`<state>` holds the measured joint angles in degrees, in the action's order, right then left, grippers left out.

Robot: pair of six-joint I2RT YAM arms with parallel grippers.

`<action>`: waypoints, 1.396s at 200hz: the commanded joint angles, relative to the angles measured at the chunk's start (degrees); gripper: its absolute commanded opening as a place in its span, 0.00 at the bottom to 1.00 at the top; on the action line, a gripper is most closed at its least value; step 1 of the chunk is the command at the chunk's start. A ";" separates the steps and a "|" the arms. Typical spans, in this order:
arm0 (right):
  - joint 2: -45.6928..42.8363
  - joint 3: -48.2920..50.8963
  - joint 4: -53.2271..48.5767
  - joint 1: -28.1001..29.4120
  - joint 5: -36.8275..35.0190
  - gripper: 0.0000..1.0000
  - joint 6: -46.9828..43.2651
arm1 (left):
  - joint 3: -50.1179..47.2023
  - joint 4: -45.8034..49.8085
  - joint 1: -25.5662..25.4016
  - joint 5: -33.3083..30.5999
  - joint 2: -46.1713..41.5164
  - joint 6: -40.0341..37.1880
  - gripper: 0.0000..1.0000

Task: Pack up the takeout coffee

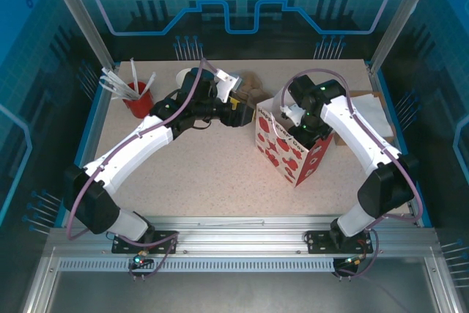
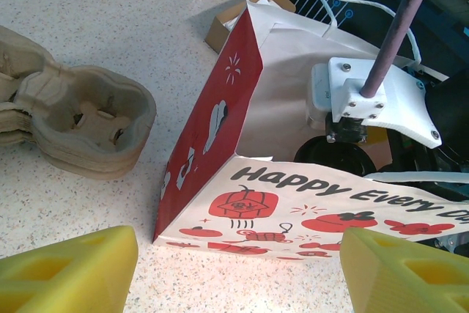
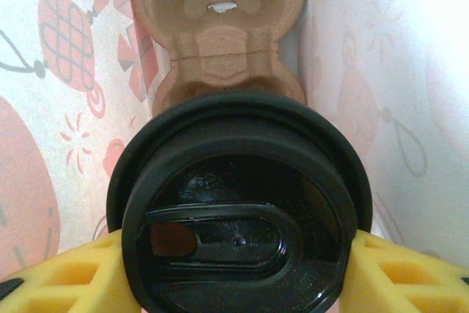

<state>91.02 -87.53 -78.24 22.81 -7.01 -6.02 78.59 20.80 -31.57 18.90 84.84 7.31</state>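
The takeout coffee (image 3: 238, 210) faces the right wrist camera with its round black lid, inside the lantern-print bag (image 1: 289, 148). My right gripper (image 3: 238, 280) reaches down into the bag's open top and is shut on the cup, one yellow finger (image 3: 66, 276) on each side under the lid's rim. A brown pulp carrier (image 3: 220, 34) lies on the bag's floor past the cup. Through the bag's mouth the lid (image 2: 337, 155) shows below the right wrist (image 2: 374, 100). My left gripper (image 2: 234, 276) hovers open just left of the bag (image 2: 293, 203), empty.
A stack of pulp cup carriers (image 2: 73, 122) sits left of the bag, and a small cardboard box (image 2: 234, 20) right of it. A red cup of straws (image 1: 137, 97) and white paper cups (image 1: 187, 76) stand at the back left. White paper (image 1: 374, 111) lies at the right.
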 commanded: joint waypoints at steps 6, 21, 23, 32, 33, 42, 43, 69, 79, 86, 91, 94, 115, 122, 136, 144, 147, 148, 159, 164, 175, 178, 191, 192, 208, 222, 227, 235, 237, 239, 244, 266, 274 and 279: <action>0.67 0.97 0.67 -1.03 0.64 0.41 0.37 | -1.14 1.00 -0.39 -0.53 -1.81 -1.21 0.75; 0.88 1.28 1.06 -1.01 0.63 0.41 0.48 | -1.24 0.88 -0.41 -0.44 -1.78 -1.23 0.75; 0.90 1.28 1.13 -1.08 0.73 0.41 0.48 | -1.18 0.90 -0.35 -0.53 -1.78 -1.18 0.75; 1.08 1.47 1.24 -1.03 0.71 0.41 0.48 | -1.24 0.86 -0.36 -0.46 -1.70 -1.14 0.75; 1.08 1.43 1.24 -1.02 0.74 0.41 0.48 | -1.24 0.89 -0.39 -0.45 -1.70 -1.19 0.75; 1.25 1.60 1.41 -1.03 0.65 0.42 0.48 | -1.24 0.86 -0.40 -0.44 -1.72 -1.16 0.75; 1.26 1.63 1.41 -1.02 0.62 0.41 0.48 | -1.24 0.84 -0.36 -0.44 -1.71 -1.16 0.75; 1.53 2.05 1.68 -1.01 0.45 0.41 0.48 | -1.24 0.85 -0.40 -0.42 -1.85 -1.24 0.75; 1.69 2.17 1.84 -1.10 0.46 0.41 0.48 | -1.23 0.91 -0.39 -0.35 -1.78 -1.17 0.75; 1.75 2.11 1.88 -1.01 0.47 0.41 0.48 | -1.24 0.90 -0.35 -0.35 -1.80 -1.14 0.75; 1.78 2.26 1.97 -1.01 0.46 0.41 0.48 | -1.20 0.91 -0.35 -0.31 -1.76 -1.09 0.75; 1.85 2.30 2.05 -1.04 0.49 0.41 0.48 | -1.24 0.91 -0.41 -0.28 -1.78 -1.15 0.75; 2.22 2.62 2.38 -1.02 0.50 0.41 0.48 | -1.33 0.87 -0.37 -0.27 -1.74 -1.10 0.75; 2.25 2.67 2.39 -1.03 0.48 0.41 0.48 | -1.31 0.89 -0.37 -0.20 -1.79 -1.08 0.75; 2.57 2.93 2.52 -1.10 0.28 0.41 0.48 | -1.28 0.93 -0.36 -0.17 -1.85 -1.13 0.75; 2.74 2.97 2.55 -1.10 0.16 0.41 0.48 | -1.31 0.93 -0.36 -0.18 -1.87 -1.08 0.75; 2.80 3.03 2.56 -1.10 0.15 0.41 0.46 | -1.29 0.98 -0.40 -0.23 -1.87 -1.14 0.75; 2.82 3.00 2.61 -1.10 0.15 0.41 0.47 | -1.27 0.99 -0.41 -0.25 -1.87 -1.10 0.75; 2.91 3.19 2.81 -1.19 0.20 0.41 0.48 | -1.33 1.00 -0.36 -0.19 -2.02 -1.16 0.75; 2.91 3.29 2.86 -1.19 0.23 0.41 0.48 | -1.33 1.02 -0.34 -0.18 -2.05 -1.11 0.75; 3.02 3.40 3.06 -1.30 0.27 0.41 0.48 | -1.40 1.00 -0.34 -0.26 -2.16 -1.14 0.75; 3.09 3.46 3.13 -1.28 0.24 0.41 0.48 | -1.41 1.04 -0.34 -0.22 -2.14 -1.16 0.75; 3.28 3.71 3.26 -1.34 0.24 0.41 0.48 | -1.51 0.95 -0.39 -0.18 -2.13 -1.16 0.75; 3.28 3.74 3.31 -1.35 0.24 0.41 0.48 | -1.55 0.93 -0.41 -0.18 -2.18 -1.11 0.75; 3.54 4.18 3.60 -1.53 0.28 0.41 0.48 | -1.66 0.99 -0.36 -0.19 -2.13 -1.14 0.75; 3.72 4.46 3.93 -1.65 0.33 0.41 0.48 | -1.68 1.03 -0.40 -0.15 -2.18 -1.11 0.75; 3.81 4.55 3.96 -1.63 0.35 0.41 0.48 | -1.62 1.03 -0.38 -0.18 -2.16 -1.14 0.75; 3.94 4.63 4.06 -1.63 0.49 0.41 0.48 | -1.68 1.03 -0.37 -0.11 -2.20 -1.15 0.75; 3.98 4.66 4.12 -1.63 0.48 0.41 0.48 | -1.68 1.01 -0.36 -0.14 -2.15 -1.13 0.75; 4.01 4.72 4.14 -1.63 0.45 0.41 0.48 | -1.68 1.00 -0.41 -0.14 -2.14 -1.09 0.75; 4.07 4.73 4.23 -1.73 0.42 0.41 0.48 | -1.68 1.07 -0.42 -0.10 -2.14 -1.19 0.75; 4.16 5.26 4.76 -1.72 0.48 0.41 0.48 | -1.77 1.00 -0.36 -0.17 -2.13 -1.24 0.75; 4.25 5.40 4.92 -1.78 0.44 0.41 0.48 | -1.72 1.01 -0.37 -0.17 -2.09 -1.16 0.75; 4.33 5.50 5.01 -1.76 0.55 0.41 0.48 | -1.72 1.01 -0.35 -0.17 -2.12 -1.24 0.75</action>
<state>94.00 -83.29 -73.93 22.06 -6.85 -6.00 77.62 20.82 -31.57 18.90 84.58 7.31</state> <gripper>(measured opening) 0.592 0.748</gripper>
